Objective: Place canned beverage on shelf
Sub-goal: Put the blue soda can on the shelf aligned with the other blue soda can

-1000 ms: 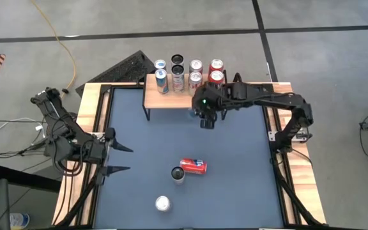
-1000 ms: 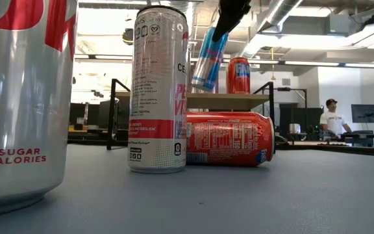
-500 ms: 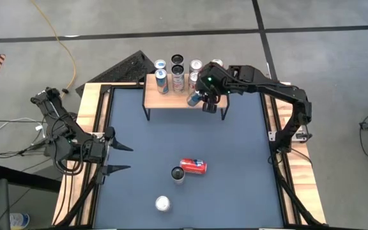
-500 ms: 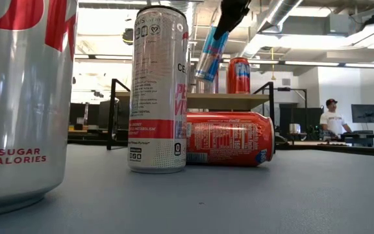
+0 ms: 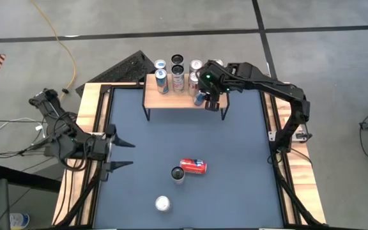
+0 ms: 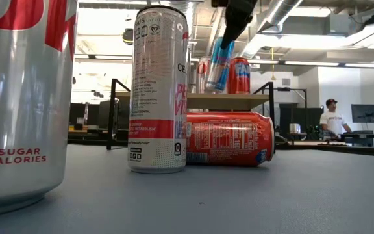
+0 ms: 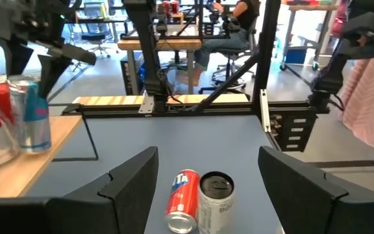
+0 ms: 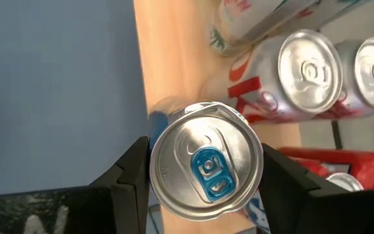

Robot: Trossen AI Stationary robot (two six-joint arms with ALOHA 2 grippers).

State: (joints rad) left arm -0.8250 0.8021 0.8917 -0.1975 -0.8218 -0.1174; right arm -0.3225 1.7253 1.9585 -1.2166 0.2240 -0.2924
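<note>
Shelf [image 5: 171, 100] top half-hidden behind right hand [image 8: 203, 170] gripping can [image 8: 205, 166]

The shelf [image 5: 171, 99] — a low rack with a light wooden top and thin black legs — stands at the far edge of the table, several cans already on it. The canned beverage [image 6: 219, 64], slim, blue and silver with a blue pull tab, is held tilted — its base at the shelf's front right part, beside red-and-white cans.
</note>
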